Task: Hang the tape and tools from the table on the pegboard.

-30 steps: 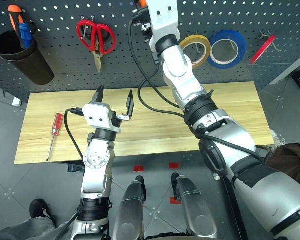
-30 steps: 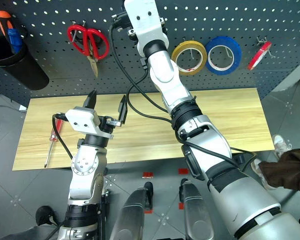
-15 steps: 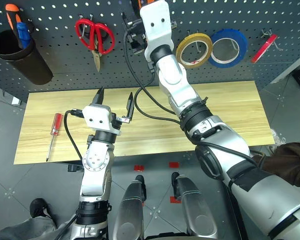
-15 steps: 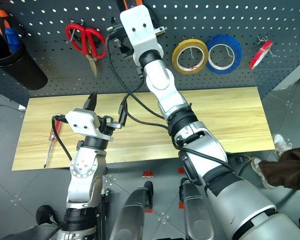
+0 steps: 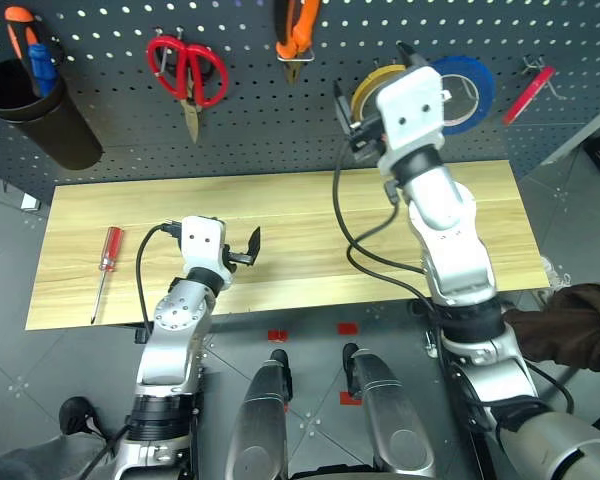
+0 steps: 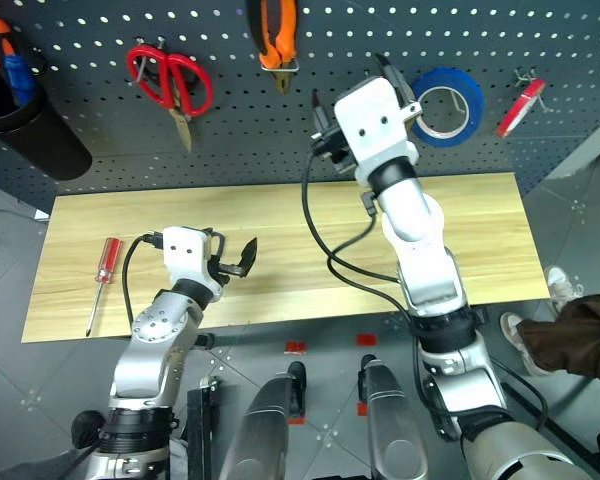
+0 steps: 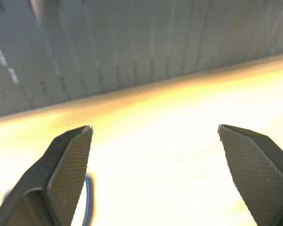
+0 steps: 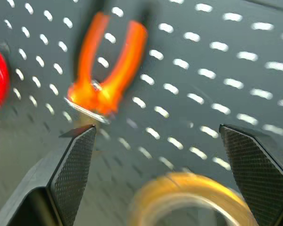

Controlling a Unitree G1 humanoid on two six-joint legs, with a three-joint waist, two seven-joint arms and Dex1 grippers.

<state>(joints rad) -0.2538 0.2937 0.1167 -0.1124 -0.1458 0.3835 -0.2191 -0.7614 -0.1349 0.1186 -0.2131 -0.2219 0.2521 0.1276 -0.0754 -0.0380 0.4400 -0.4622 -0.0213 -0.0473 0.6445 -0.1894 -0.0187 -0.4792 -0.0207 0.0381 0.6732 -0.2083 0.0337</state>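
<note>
Pegboard [image 5: 230, 120] holds pliers [image 5: 295, 30] and tape [image 5: 375, 85]; screwdriver [image 5: 105, 268] lies on table [image 5: 310, 220], far left. Both grippers, left [image 5: 225, 250] and right [image 8: 155, 136], spread, empty. Screwdriver: light, rigid, slick; probably best pinched at red handle.

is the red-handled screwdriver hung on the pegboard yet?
No, the red-handled screwdriver lies flat on the table near its left end, below the pegboard.
</note>
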